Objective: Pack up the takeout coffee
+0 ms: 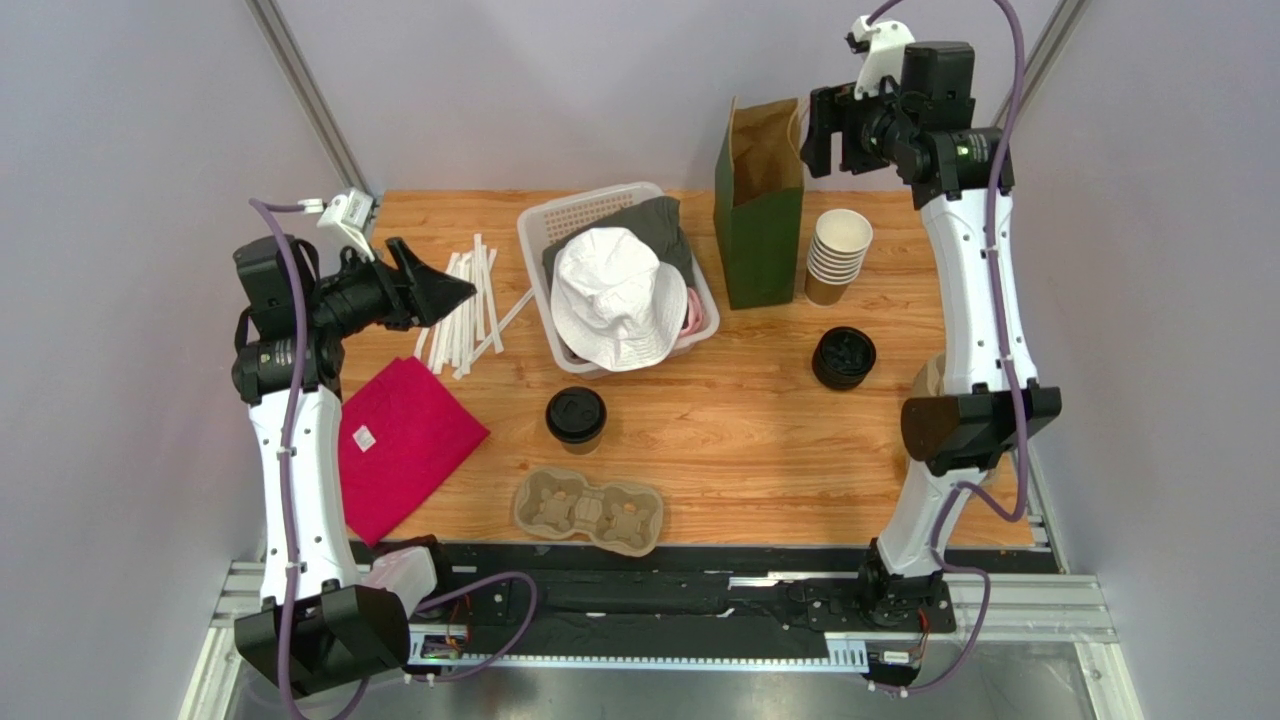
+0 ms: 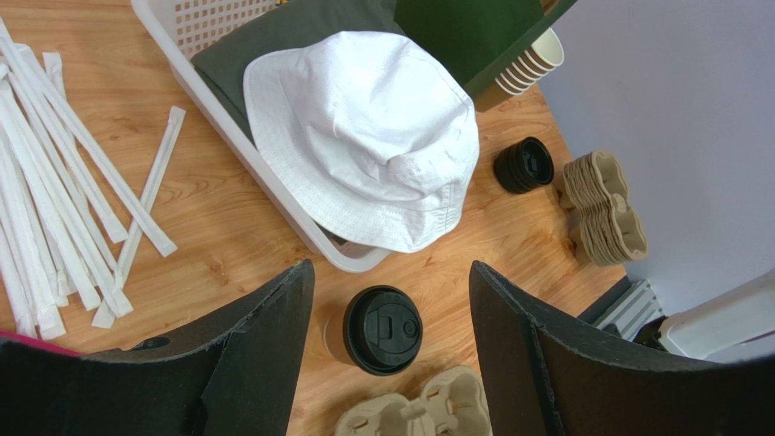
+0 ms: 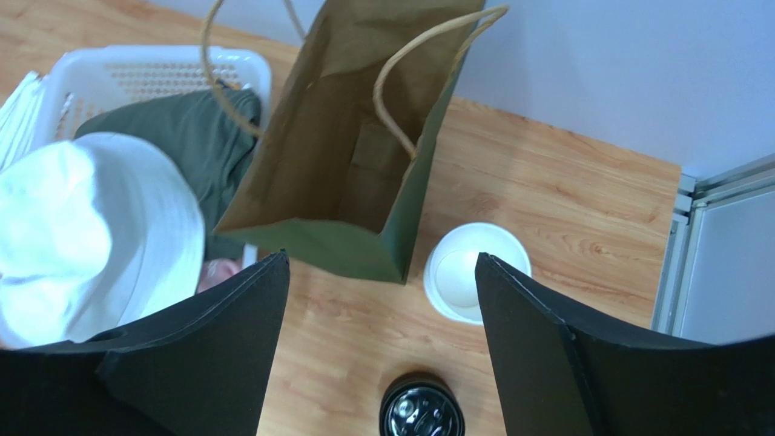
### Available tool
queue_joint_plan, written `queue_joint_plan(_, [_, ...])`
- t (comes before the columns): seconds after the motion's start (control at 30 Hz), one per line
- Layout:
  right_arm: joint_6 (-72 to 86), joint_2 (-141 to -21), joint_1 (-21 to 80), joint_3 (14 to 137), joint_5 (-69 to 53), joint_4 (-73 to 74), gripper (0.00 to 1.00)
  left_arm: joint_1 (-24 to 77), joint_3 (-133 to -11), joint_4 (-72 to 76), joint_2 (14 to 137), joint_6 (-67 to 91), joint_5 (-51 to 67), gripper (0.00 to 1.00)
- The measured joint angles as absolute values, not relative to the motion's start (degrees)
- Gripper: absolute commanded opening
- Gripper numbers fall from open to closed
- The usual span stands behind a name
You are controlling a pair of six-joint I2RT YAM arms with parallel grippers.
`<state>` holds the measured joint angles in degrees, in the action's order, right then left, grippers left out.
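a: start on the left. how does the left pincer (image 1: 451, 285) stand?

b: raised off the table (image 1: 751, 435), spread wide, with nothing between its fingers (image 2: 255, 354).

a: and the takeout coffee (image 2: 382, 330)?

b: it is on the table below that pincer, upright with its black lid on. in the left wrist view it sits low in the gap between the two fingers, nearly centred. its long axis runs straight up, so it shows the pincer a round lid and no handle side.

a: anything crowding it?

b: the basket (image 2: 196, 86) rim lies just ahead of the cup from the pincer. the pulp carrier (image 2: 418, 413) sits just beside it on the other side. i'd judge there is room for a finger on each flank, but not much.

a: further right?

b: the green paper bag (image 3: 346, 163) stands open, well apart from the coffee. the right pincer (image 3: 382, 259) hangs above it, also spread wide and empty. the bag mouth is just ahead of it, the cup stack (image 3: 473, 272) is under its gap, and the lid pile (image 3: 421, 411) is back toward its wrist.

a: so which arm is nearer the coffee?

b: the left, plainly. the cup is under the left pincer and far off to the right one's side. my guess is that the left stays still while the right goes to the bag's edge or handle and closes there. the bag is then a carry across to the right.
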<state>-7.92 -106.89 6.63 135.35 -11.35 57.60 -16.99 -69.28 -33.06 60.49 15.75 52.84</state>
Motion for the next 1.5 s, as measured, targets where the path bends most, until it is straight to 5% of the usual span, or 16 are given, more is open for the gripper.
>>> queue_joint_plan(0.33, [-6.0,-120.5,6.2,138.2,-9.3,53.7,0.75,-16.9,-69.3,-32.8,60.9,15.7,51.7,0.72])
queue_joint_plan(0.43, [-6.0,-122.4,6.2,138.1,-8.3,53.7,0.53,-16.9,-69.3,-32.8,60.9,15.7,51.5,0.72])
queue_joint_plan(0.47, [-6.1,-122.6,6.2,137.9,-8.0,53.5,0.35,-16.9,-69.3,-32.8,60.9,15.7,51.5,0.72])
queue_joint_plan(0.57, [-6.2,-122.6,6.2,137.2,-8.0,53.1,0.01,-16.9,-69.3,-32.7,60.9,15.7,51.4,0.71])
queue_joint_plan(1.0, [-1.9,-104.3,8.0,119.9,-13.6,52.9,0.0,-12.6,-74.6,-31.5,65.2,14.8,50.1,0.76])
queue_joint_plan(1.5, [10.9,-72.6,17.5,85.2,-6.1,49.1,0.0,12.5,-90.5,-26.9,77.6,18.3,46.0,0.88])
